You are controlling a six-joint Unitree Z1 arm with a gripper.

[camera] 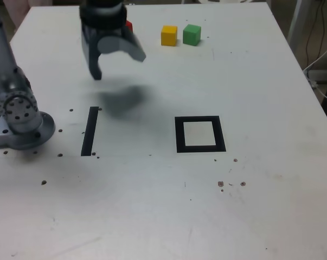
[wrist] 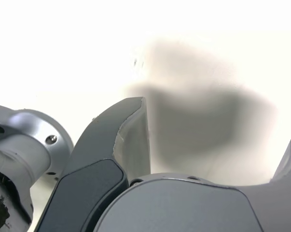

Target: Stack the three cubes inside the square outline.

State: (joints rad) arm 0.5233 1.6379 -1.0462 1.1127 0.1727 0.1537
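Holds dark, curved tool (camera: 119, 66) spread above white bench (camera: 261, 179); likely needs centring over small red cube (camera: 129, 25), partly hidden behind, before closing, clear of small yellow cube (camera: 168, 36) and green cube (camera: 191, 35), all outside black tape square (camera: 180, 135).

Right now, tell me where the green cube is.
In the exterior view, the green cube sits near the table's far edge, just right of the yellow cube.
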